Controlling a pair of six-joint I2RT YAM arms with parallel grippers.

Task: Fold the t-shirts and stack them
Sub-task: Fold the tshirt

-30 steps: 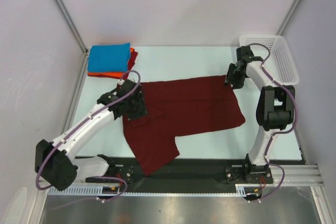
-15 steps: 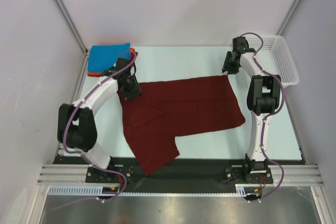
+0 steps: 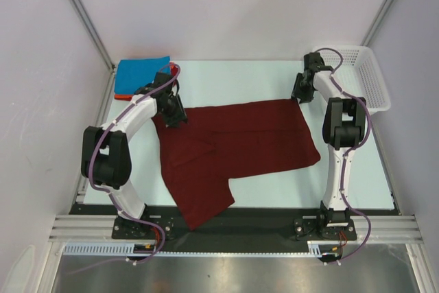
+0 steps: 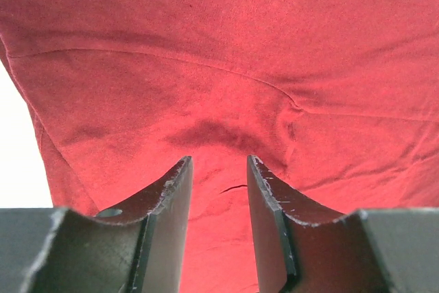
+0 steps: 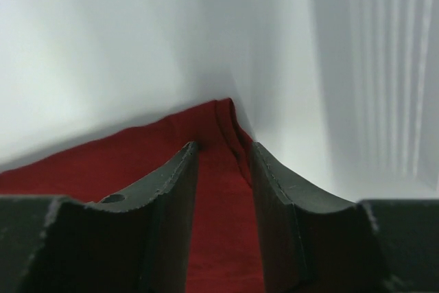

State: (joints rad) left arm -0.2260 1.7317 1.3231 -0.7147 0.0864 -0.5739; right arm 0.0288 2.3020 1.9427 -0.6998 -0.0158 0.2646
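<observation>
The maroon shirt [image 3: 240, 138] lies spread in the middle of the table [image 3: 233, 77]. Its long axis runs from 9 to 3 o'clock, a little tilted. One part of it points toward 7 o'clock, and the tip of this part lies on the black strip [image 3: 260, 221] at the near edge. I cannot tell whether this part is a sleeve or a turned piece of the body. The neck I cannot make out.

My left claw [image 3: 175, 116] is above the shirt's far corner at 10 o'clock. In the wrist view its fingers [image 4: 168, 197] stand half apart. Wrinkled cloth shows in the gap, and nothing is pinched.

My right claw [image 3: 300, 95] is at the far corner at 2 o'clock. Its fingers [image 5: 171, 190] are also half apart, with the hem between them and the corner's tip just beyond. From above, both claws hide the corners themselves.

Farther, at 11 o'clock, the folded blue shirt [image 3: 140, 73] lies on the orange shirt [image 3: 123, 96], of which only a thin edge shows. At 1 o'clock is the basket [image 3: 374, 80].
</observation>
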